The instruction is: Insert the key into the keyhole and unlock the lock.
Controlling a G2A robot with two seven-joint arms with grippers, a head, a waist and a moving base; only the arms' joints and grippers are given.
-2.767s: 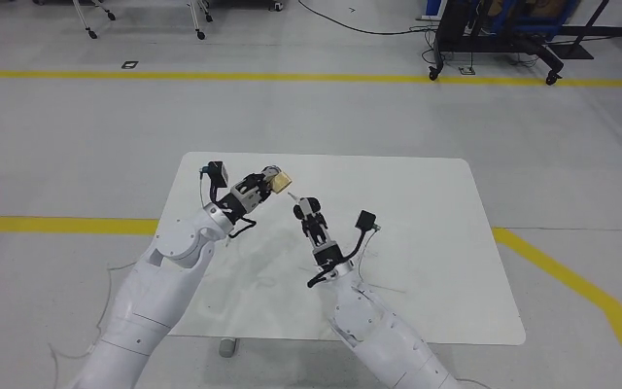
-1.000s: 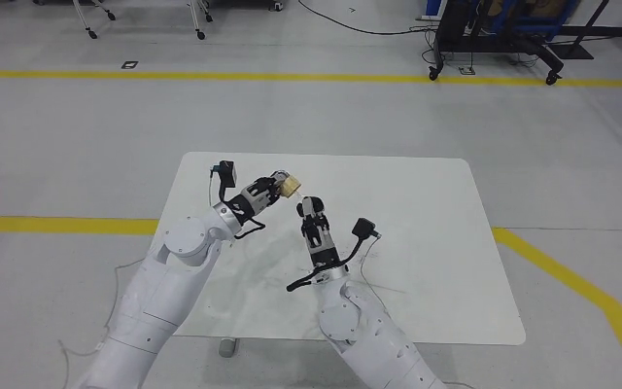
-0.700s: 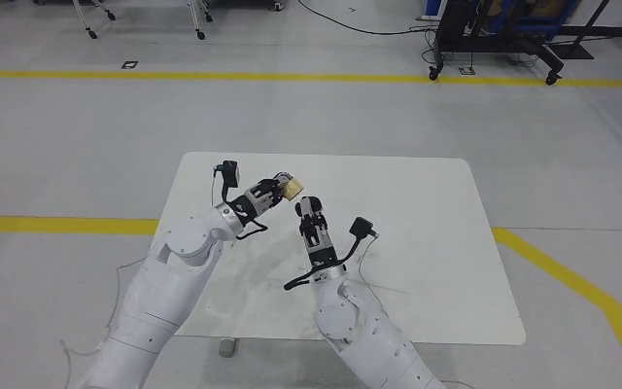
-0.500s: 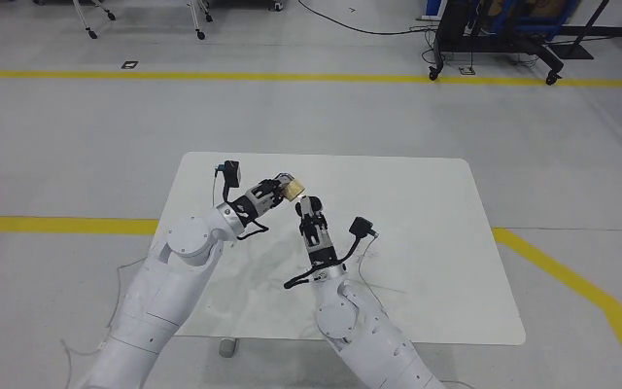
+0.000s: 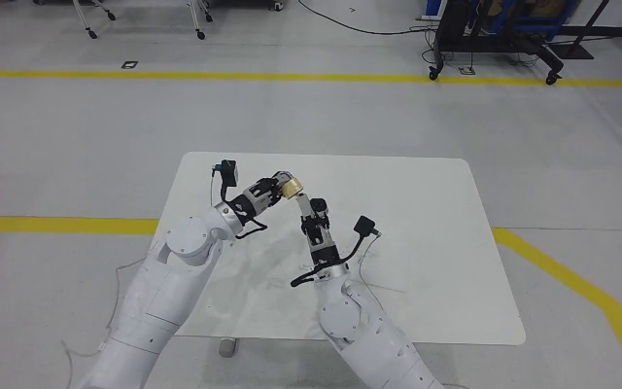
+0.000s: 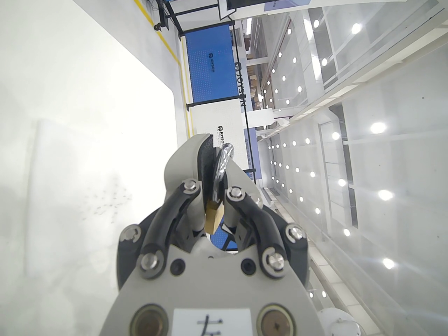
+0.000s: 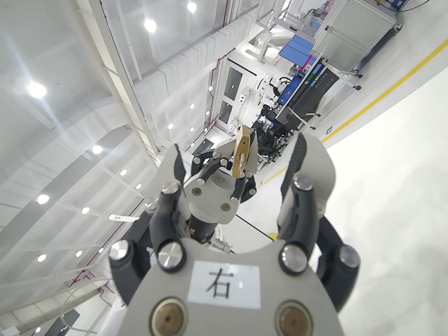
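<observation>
Left jaws clamp the lock (image 6: 214,215) by its shackle (image 6: 223,162), above the counter (image 5: 428,253), upper centre-left in the top view. Its long axis runs toward the lower right, with the brass end face turned at the right jaws. These stand spread wide just beside it, gripping nothing. A silver bit (image 7: 241,158) shows on that face; I cannot tell what it is.
</observation>
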